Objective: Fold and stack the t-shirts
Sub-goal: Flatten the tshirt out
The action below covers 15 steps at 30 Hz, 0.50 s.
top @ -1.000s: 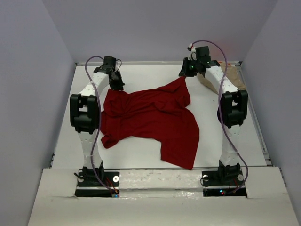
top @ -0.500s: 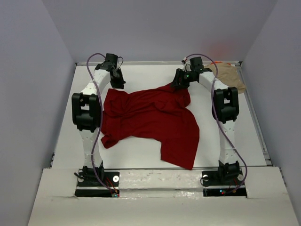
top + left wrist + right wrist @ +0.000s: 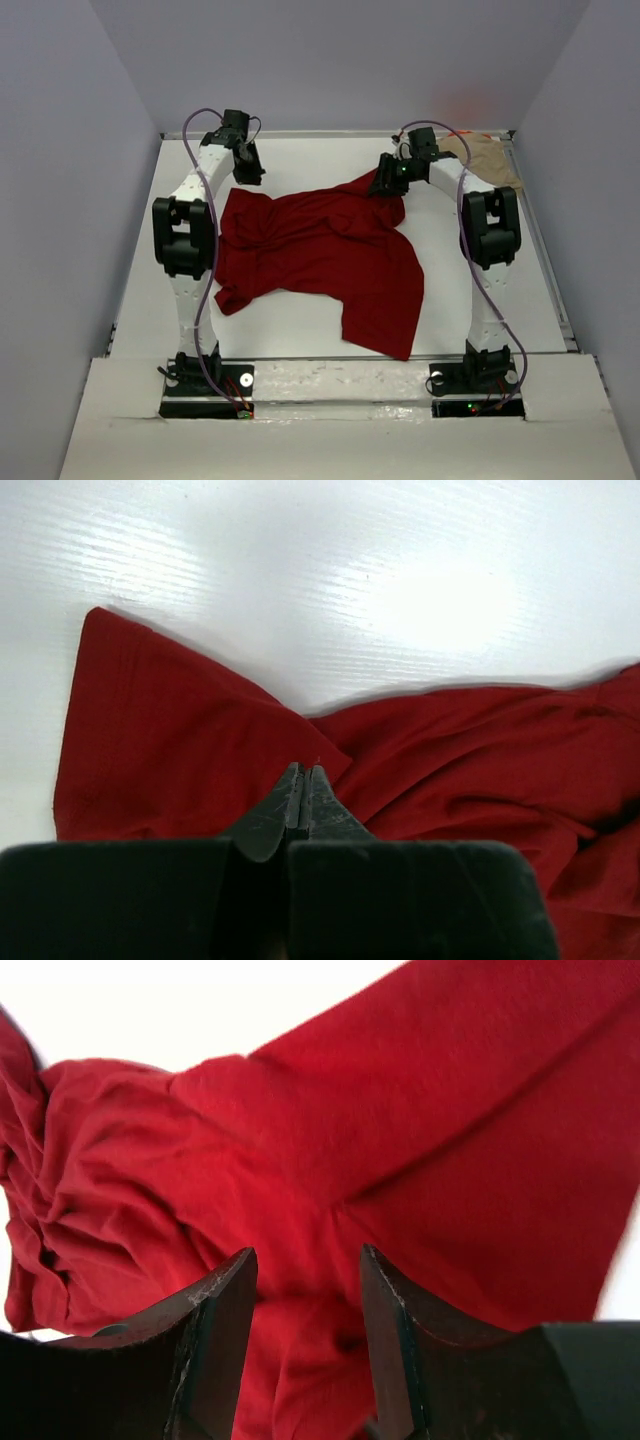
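Dark red t-shirt lies crumpled at mid-bench, with a claw at each far corner.

Tan t-shirt sits in the far right corner, partly hidden behind the right arm, its shape hard to make out. Left claw has its fingers together above a fold of red cloth; whether any cloth is pinched cannot be determined. Right claw stands apart over bunched red cloth, which fills the gap and hides the bench beneath.
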Each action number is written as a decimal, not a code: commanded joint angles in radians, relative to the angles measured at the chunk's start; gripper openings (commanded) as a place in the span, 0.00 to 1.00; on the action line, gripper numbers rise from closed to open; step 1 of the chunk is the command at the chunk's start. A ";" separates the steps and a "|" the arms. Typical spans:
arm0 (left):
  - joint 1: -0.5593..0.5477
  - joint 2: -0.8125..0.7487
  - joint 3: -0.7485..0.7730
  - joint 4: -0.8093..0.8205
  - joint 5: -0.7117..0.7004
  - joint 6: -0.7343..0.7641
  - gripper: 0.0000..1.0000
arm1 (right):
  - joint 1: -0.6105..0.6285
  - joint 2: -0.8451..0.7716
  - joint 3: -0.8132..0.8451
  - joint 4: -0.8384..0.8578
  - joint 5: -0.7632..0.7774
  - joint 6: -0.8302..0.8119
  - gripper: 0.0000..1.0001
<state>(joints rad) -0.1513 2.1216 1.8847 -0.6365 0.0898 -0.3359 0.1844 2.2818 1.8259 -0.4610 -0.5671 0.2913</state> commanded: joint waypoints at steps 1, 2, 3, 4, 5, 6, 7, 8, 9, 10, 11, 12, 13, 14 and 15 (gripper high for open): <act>-0.007 0.012 0.039 -0.019 -0.005 0.018 0.00 | -0.003 -0.108 -0.051 0.058 0.078 -0.030 0.51; -0.008 0.014 0.037 -0.015 -0.005 0.018 0.00 | -0.003 -0.110 -0.053 0.058 0.079 -0.032 0.51; -0.010 0.015 0.039 -0.017 0.001 0.018 0.00 | -0.003 -0.101 -0.051 0.058 0.081 -0.035 0.51; -0.013 0.015 0.037 -0.015 0.001 0.018 0.00 | -0.003 -0.094 -0.050 0.058 0.078 -0.034 0.51; -0.014 0.014 0.036 -0.017 0.001 0.018 0.00 | -0.003 -0.087 -0.050 0.058 0.069 -0.031 0.51; -0.016 0.012 0.028 -0.017 -0.001 0.018 0.00 | -0.003 -0.076 -0.048 0.059 0.061 -0.029 0.51; -0.017 0.005 0.025 -0.015 -0.002 0.018 0.00 | -0.003 -0.070 -0.048 0.064 0.052 -0.023 0.50; -0.019 0.000 0.016 -0.012 -0.004 0.018 0.00 | -0.003 -0.062 -0.045 0.067 0.039 -0.020 0.50; -0.017 -0.006 0.011 -0.011 -0.005 0.018 0.00 | -0.003 -0.047 -0.042 0.071 0.038 -0.014 0.50; -0.019 -0.009 0.011 -0.012 -0.005 0.020 0.00 | -0.003 -0.039 -0.030 0.073 0.036 -0.012 0.50; -0.019 -0.009 0.016 -0.018 -0.009 0.021 0.00 | -0.003 -0.035 -0.025 0.074 0.038 -0.011 0.50; -0.019 -0.009 0.020 -0.025 -0.015 0.023 0.00 | -0.003 -0.030 -0.019 0.076 0.039 -0.009 0.50; -0.019 -0.009 0.024 -0.029 -0.025 0.024 0.00 | -0.003 -0.025 -0.013 0.076 0.038 -0.009 0.50; -0.019 -0.009 0.027 -0.032 -0.027 0.028 0.00 | -0.003 -0.016 -0.001 0.076 0.039 -0.007 0.50; -0.017 -0.011 0.030 -0.032 -0.027 0.028 0.00 | -0.003 -0.013 0.004 0.076 0.039 -0.006 0.50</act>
<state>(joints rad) -0.1677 2.1475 1.8866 -0.6453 0.0776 -0.3298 0.1844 2.2467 1.7840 -0.4313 -0.5175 0.2810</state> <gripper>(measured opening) 0.014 0.504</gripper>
